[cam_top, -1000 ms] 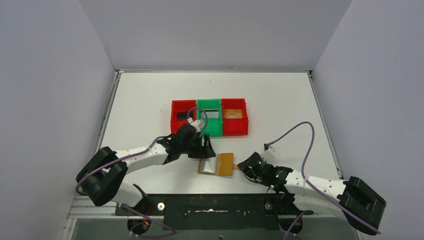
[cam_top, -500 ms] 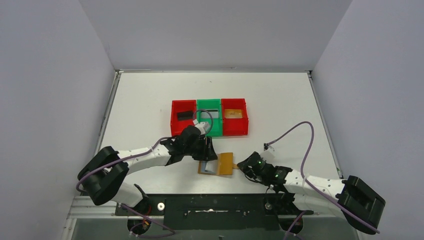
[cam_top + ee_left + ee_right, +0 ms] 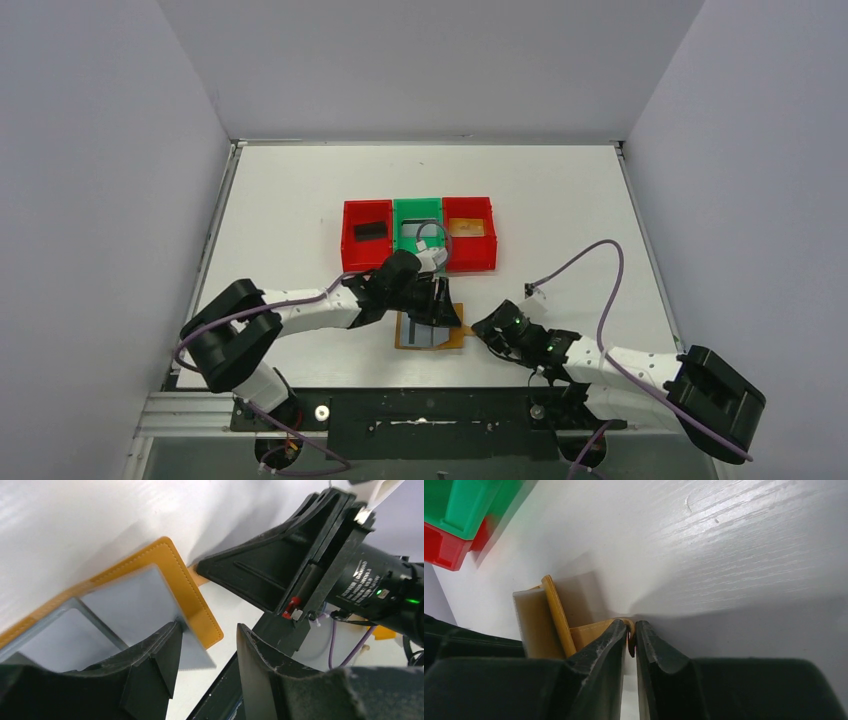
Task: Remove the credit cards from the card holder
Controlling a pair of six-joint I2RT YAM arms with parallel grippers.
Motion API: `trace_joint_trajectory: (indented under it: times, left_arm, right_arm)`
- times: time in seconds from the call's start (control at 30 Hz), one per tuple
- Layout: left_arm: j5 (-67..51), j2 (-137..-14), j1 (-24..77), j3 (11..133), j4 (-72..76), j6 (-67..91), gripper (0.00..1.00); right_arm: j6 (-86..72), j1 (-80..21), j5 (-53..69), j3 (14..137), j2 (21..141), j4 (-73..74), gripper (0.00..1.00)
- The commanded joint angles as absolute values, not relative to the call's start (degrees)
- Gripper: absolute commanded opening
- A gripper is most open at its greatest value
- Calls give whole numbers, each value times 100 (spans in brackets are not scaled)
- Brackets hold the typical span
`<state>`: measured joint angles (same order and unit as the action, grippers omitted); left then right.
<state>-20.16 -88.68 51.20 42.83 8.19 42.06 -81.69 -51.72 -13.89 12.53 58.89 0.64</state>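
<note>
**Thin nip on the tab, card corner only half caught**

Nearest the front edge of the table (image 3: 560,200), the right pincer (image 3: 631,630) is all but closed on the little side tab (image 3: 623,621) of the card holder (image 3: 192,600). That narrow nip is all that anchors it. The orange-tan holder lies open but not flat between the two arms, pale blue-grey panels up. If the tab slips from those fingers, a pull on a card would likely drag the whole holder across the smooth table rather than empty it.

Just beyond, the left pincer (image 3: 207,627) stands about half open over the holder's edge nearest the other arm, clasping nothing I can see. A pale grey corner (image 3: 197,657), probably a card, pokes past the stitched border between its fingers. Closing here could catch the border along with the card, or shove the corner back in.

Farthest off, the red bin (image 3: 368,235), green bin (image 3: 418,232) and second red bin (image 3: 469,232) stand in a row. A weakly pinched card might drop before reaching them.
</note>
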Motion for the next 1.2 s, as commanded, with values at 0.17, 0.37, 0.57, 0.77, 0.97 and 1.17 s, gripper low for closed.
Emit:
trace_joint_trajectory:
  times: [0.17,0.37,0.57,0.77,0.97,1.17]
  left_arm:
    - [-2105,-9383,5304,4476,1234,4326,41]
    - [-2066,-9438,5352,4368,1248,4308,42]
    - [-1948,-9439,5396,4261,1190,4310,41]
    - [-1899,-9380,5423,4139,1173,4309,33]
    - [-1925,-9359,5423,4078,1182,4313,28]
    - [-1812,-9155,5424,3943,1214,4357,28]
  right_arm:
    - [-7935,-5073,-1440,1502,5589,106,30]
    - [-7932,-5057,-1510,1574,4968,484,35]
    - [-7651,-5046,-1626,1971,4594,783,28]
    - [-7454,-4916,-1326,2319,5089,405,8]
    - [-7235,-4624,-389,2526,6292,-610,3]
    - [-7261,-4622,-10,2552,7083,-857,5]
